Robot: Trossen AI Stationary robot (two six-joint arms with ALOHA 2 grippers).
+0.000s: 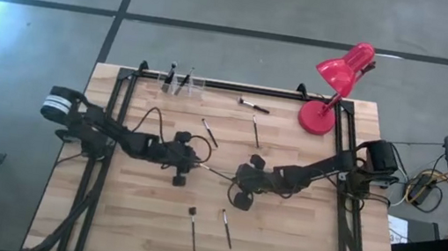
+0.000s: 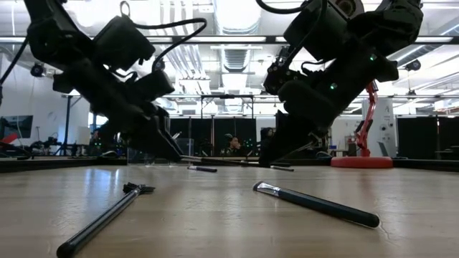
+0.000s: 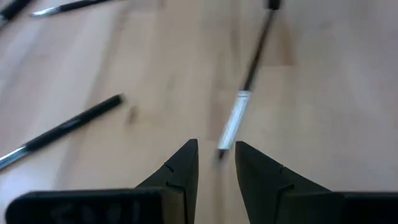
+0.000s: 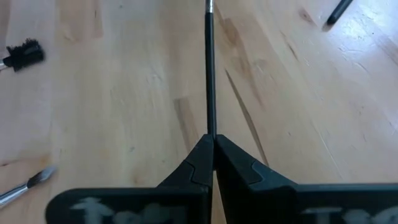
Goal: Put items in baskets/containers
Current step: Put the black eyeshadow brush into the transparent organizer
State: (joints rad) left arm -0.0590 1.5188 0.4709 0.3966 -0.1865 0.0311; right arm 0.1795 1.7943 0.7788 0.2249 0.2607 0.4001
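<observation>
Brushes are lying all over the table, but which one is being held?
The thin brush pinched in the right fingers; the others lie loose on the wood.

My overhead cam looks straight down on the whole table point(image 1: 278, 240), arms coming in from both sides, while the low one sits right at tabletop level staring across the wood into the room behind. Each wrist cam peers down past its own fingers, super close to the boards, and both catch the same brush point(image 3: 239, 112) that's held in my right fingers.

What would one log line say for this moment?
right hand: shut on brush | left hand: open at brush's pale end | organizer: far edge
</observation>
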